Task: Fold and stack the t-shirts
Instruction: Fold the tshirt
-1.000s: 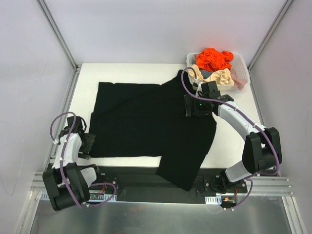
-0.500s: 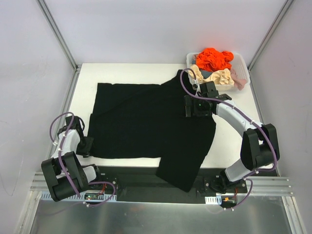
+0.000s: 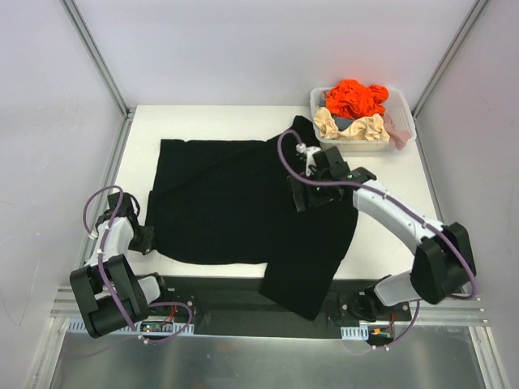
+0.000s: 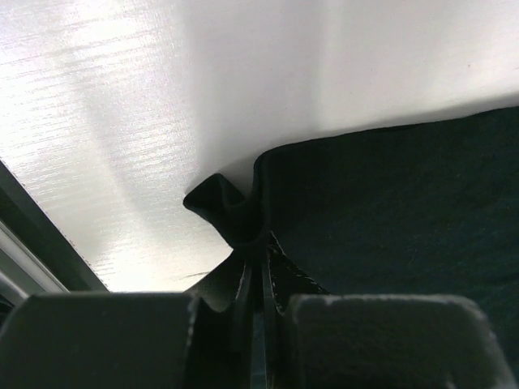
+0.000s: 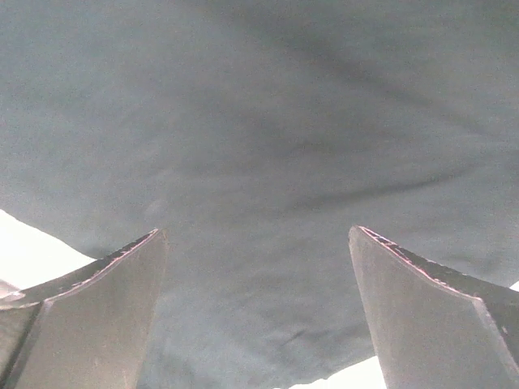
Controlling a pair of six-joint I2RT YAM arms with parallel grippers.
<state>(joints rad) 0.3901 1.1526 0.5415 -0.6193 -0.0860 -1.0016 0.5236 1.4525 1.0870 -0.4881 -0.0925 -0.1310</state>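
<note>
White table [image 3: 211,121], clear plastic bin [image 3: 369,147] at its far right corner

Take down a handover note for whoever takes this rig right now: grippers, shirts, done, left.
Left gripper: jaws shut on the near left corner of the black t-shirt.
Right gripper: jaws open over the shirt's right half, holding nothing.
The shirt lies spread on the table, one part hanging over the near edge.
The bin at the far right holds crumpled garments.
Done: no fold, no stack. Left: fold this shirt, then the bin's.
</note>
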